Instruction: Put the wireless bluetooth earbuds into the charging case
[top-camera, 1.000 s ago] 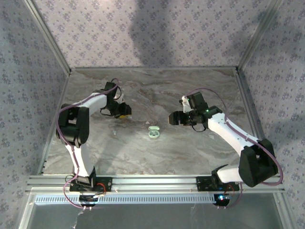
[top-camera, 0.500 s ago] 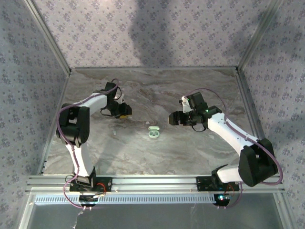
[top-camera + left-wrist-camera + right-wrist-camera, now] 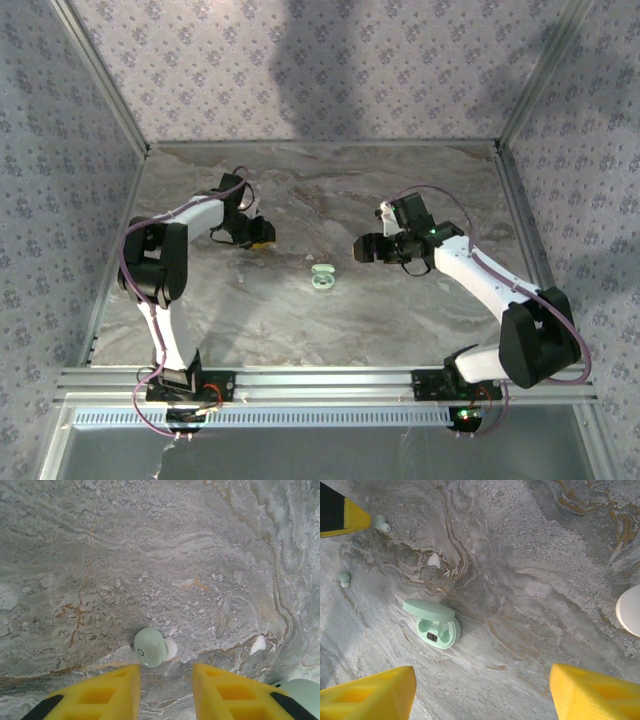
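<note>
Bench (image 3: 330, 190), grey marble, two arms over it. The left hand (image 3: 262, 238) is low on the 9 o'clock side with its yellow fingers (image 3: 107, 690) apart and nothing between them. The first earbud (image 3: 152, 647) (mint green, white tip) lies on the marble just past the fingertips, at 12 o'clock of the gap, ungripped. A pale green rounded thing (image 3: 302, 692) is cut off at the 4 o'clock corner of the left wrist view; I can't tell what it is. In the right wrist view the second earbud (image 3: 343, 577) lies loose at 7 o'clock of the first, well apart from it. The charging case (image 3: 322, 277) sits mid-surface at 4 o'clock of the left hand, lid open. The right hand (image 3: 362, 248) is at 1 o'clock of the case, raised, fingers wide apart and holding nothing.
</note>
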{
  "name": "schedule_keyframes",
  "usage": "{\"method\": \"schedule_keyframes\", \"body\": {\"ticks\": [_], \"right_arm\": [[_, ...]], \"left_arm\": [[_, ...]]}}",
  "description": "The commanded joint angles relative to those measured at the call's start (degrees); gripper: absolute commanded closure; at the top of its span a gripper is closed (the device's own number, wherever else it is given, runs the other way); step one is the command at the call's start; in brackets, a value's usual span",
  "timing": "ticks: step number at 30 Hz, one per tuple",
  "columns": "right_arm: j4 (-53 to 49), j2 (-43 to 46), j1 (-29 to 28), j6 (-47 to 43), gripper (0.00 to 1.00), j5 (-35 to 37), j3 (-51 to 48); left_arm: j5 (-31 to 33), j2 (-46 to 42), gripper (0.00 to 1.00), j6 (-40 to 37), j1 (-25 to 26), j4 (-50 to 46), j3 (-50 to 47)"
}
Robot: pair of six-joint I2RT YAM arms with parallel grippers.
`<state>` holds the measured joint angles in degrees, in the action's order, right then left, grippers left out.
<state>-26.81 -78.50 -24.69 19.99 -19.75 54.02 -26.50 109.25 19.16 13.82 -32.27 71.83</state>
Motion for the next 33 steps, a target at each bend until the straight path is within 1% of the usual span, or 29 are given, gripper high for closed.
{"method": "schedule_keyframes", "body": {"ticks": [1,8,19,33], "right_arm": [[-0.4,-0.4,-0.4,-1.2,0.28,0.0,0.6],[-0.5,-0.4,-0.4,-1.2,0.28,0.0,0.5],[-0.7,-0.2,-0.4,-1.2,0.28,0.1,0.5],[-0.7,-0.3,-0.5,-1.1,0.28,0.2,0.4]], "left_arm": [[-1.6,1.8,0.68,-0.4,-0.5,0.2,1.5],[-1.2,3.8,0.7,-1.4,-0.5,-0.5,2.9],[-1.6,3.1,0.69,-2.0,-0.9,-1.8,4.8],[-1.4,5.5,0.69,-1.8,-1.3,-1.6,4.6]]}}
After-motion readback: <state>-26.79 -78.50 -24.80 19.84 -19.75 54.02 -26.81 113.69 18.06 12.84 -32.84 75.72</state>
